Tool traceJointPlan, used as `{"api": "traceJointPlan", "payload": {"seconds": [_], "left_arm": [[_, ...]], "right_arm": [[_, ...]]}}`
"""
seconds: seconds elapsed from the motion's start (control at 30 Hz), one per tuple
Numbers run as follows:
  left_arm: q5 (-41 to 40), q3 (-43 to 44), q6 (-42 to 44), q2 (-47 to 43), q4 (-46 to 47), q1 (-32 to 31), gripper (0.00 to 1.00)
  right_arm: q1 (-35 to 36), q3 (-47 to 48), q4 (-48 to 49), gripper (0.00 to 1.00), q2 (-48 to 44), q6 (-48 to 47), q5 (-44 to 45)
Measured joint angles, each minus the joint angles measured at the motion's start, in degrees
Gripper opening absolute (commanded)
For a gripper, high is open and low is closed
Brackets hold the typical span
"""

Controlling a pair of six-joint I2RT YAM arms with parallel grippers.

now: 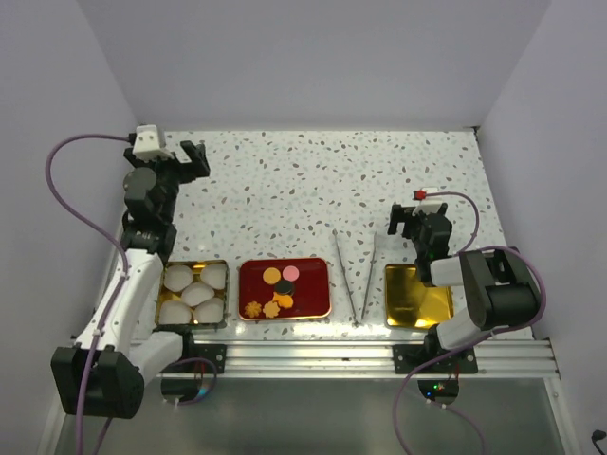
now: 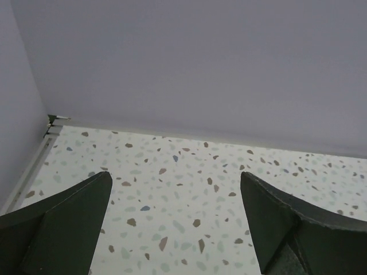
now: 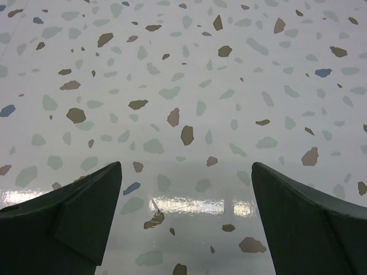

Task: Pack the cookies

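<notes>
**A:** Where are the cookies [image 1: 280,289]?

**B:** All on the red tray [image 1: 315,296], at the table's [image 1: 313,180] near edge, a little left of the middle. Round ones, yellow-orange, pink and dark brown, lie toward the tray's far side. The flower-shaped ones [image 1: 262,308] lie along its near side. Some touch or overlap.

**A:** How do you expect them to handle?

**B:** I'd guess light, stiff and brittle, likely to crumble or snap if squeezed hard. They lie flat, so little edge is offered. I'd take each one across its width, by the rim, with a gentle pinch, starting with one that lies apart from the rest.

**A:** And the containers?

**B:** Just left of the tray, a gold tin [image 1: 194,263] holds several white paper cups [image 1: 197,295], packed close, and they look unfilled. At the near right edge a second gold tin [image 1: 417,301] shows nothing inside. Between it and the tray lie metal tongs [image 1: 345,275], which may suit such thin pieces.

**A:** The arms?

**B:** The left gripper [image 1: 190,161] hangs near the far left corner with its jaws spread wide, holding nothing. Its wrist view shows only speckled table and wall. The right gripper [image 1: 406,220] is just beyond the right tin, jaws likewise apart, over bare table. Both are well away from the cookies.
</notes>
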Motion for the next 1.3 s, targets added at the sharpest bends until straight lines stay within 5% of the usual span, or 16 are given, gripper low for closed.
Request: {"api": "traceJointPlan", "payload": {"seconds": [0.2,0.43,0.67,0.8,1.07,1.3], "left_arm": [[5.46,6.67,-11.65,-4.81,-20.63,0.0,1.0],[12.55,8.52,-15.65,-8.92,-39.65,0.0,1.0],[12.59,9.97,-17.73,-13.99,-48.22,0.0,1.0],[11.28,9.99,-18.12,-16.44,-50.66,-0.02,1.0],[3.21,8.94,-19.78,-19.12,-59.21,-0.42,1.0],[2.91,7.21,-21.75,-21.24,-61.81,-1.62,1.0]], "right_arm": [[1.44,0.33,-1.62,0.99,-0.5,0.22,4.92],[3.37,20.41,-31.54,0.99,-7.78,8.22,13.0],[3.39,37.59,-52.33,0.98,-25.81,30.71,1.36],[4.24,38.27,-65.94,0.98,-32.35,40.44,-8.31],[12.11,38.16,-102.33,0.99,-33.48,39.91,-10.03],[25.46,29.38,-114.81,0.99,-36.54,42.47,-8.55]]}}
